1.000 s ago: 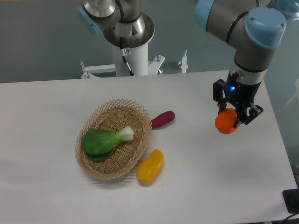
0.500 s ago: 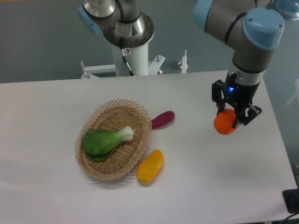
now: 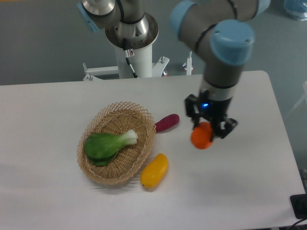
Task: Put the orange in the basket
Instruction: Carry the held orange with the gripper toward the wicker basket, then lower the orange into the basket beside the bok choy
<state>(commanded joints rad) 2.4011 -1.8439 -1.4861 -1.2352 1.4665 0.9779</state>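
The orange (image 3: 201, 136) is small, round and bright orange. My gripper (image 3: 207, 130) is shut on it and holds it above the table, right of centre. The basket (image 3: 98, 168) is a tan oval wicker basket left of centre, well to the left of the gripper. A green leafy bok choy (image 3: 108, 143) lies inside the basket.
A purple sweet potato (image 3: 167, 122) lies just right of the basket, between it and the gripper. A yellow-orange mango-like fruit (image 3: 154, 170) lies at the basket's lower right. The robot base (image 3: 132, 43) stands behind the table.
The gripper has carried the orange to the left, toward the basket, by roughly a tenth of the table's width. The other items have not moved.
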